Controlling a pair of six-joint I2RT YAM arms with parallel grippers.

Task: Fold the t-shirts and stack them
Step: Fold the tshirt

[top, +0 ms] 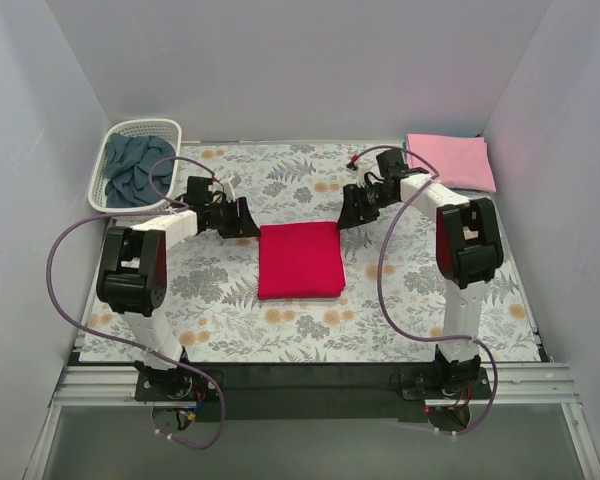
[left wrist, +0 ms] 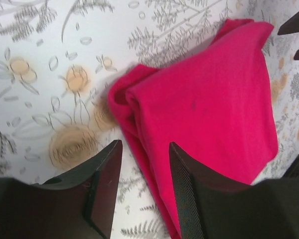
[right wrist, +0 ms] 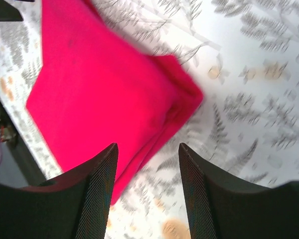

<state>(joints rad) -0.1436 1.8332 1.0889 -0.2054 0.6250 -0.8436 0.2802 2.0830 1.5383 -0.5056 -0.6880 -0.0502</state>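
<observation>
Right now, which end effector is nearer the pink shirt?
Right. The right end effector is at the far-right corner of the red shirt, left of the pink shirt; the left end effector sits at the red one's far-left corner.

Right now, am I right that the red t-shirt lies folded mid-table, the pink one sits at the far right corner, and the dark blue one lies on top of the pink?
Not quite: the top view shows the dark blue t-shirt bunched in the white basket at the far left. The red t-shirt and pink t-shirt are as you say.
</observation>
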